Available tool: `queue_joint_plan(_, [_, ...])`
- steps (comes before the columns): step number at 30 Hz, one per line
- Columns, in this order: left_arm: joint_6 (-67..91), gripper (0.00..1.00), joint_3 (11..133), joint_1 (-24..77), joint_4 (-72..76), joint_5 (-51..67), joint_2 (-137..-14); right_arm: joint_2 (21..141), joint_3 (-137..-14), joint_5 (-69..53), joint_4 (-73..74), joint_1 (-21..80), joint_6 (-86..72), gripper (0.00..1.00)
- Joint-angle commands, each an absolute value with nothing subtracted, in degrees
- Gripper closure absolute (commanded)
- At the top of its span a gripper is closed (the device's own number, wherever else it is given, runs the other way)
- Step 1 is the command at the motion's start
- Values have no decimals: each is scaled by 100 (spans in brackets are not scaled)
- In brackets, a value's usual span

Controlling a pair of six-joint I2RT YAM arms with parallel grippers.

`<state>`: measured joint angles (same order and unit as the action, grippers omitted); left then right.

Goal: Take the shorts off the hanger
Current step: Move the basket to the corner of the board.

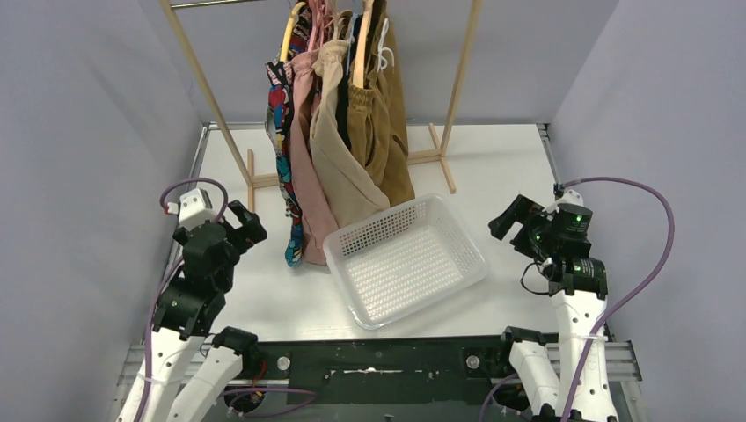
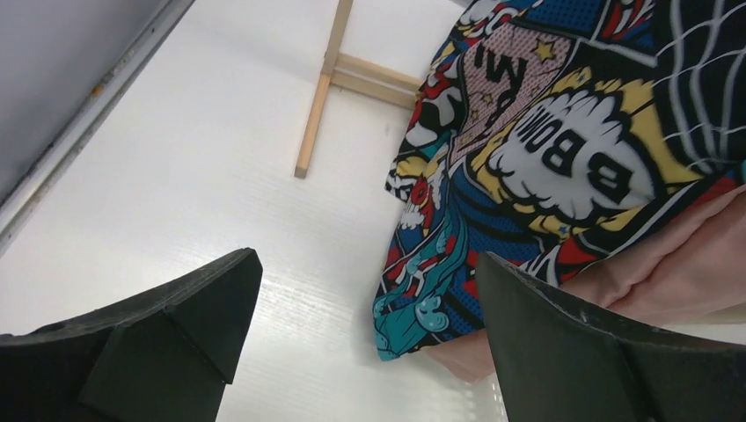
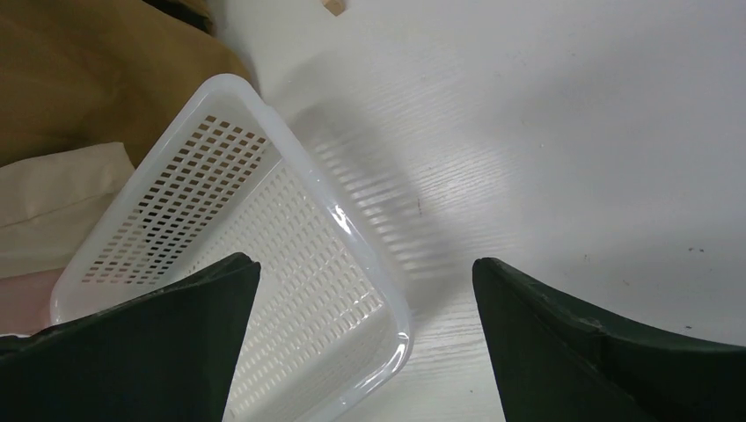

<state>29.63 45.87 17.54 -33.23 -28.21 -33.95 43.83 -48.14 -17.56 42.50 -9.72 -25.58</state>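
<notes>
We are seeing the shorts (image 1: 339, 132) hanging bunched at upper centre, their hems ending by the white basket's (image 1: 380, 220) far rim. Our left gripper (image 2: 368, 259) is hovering spread wide at lower left beside the comic-print pair (image 2: 545, 149). Our right gripper (image 3: 365, 262) is gaping empty at right over the bare table (image 1: 501, 167).

Right gripper (image 3: 365, 261): two black fingers (image 3: 149, 352), spread wide apart.
White perforated plastic basket (image 3: 339, 215): resting on white table (image 3: 545, 132), lower left.
Mustard-brown fabric shorts (image 3: 79, 79): upper left, behind the basket's far corner.
Beige fabric shorts (image 3: 53, 202): just beside the basket's left wall.
</notes>
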Motion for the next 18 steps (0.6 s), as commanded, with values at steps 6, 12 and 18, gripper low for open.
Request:
queue_joint_plan(6, [2745, 2, 5285, 1758, -4081, -3635, -2780, 4379, -5359, -2722, 4666, -985, -1949, 2])
queue_joint_plan(12, [2745, 2, 4458, 1762, -2935, -3406, -2061, 4772, -5528, -3378, 4402, -798, -2261, 2])
queue_joint_plan(18, [2999, 2, 4259, 1767, -3186, -3106, -2285, 5152, -5591, -1653, 4112, 1457, -2859, 1])
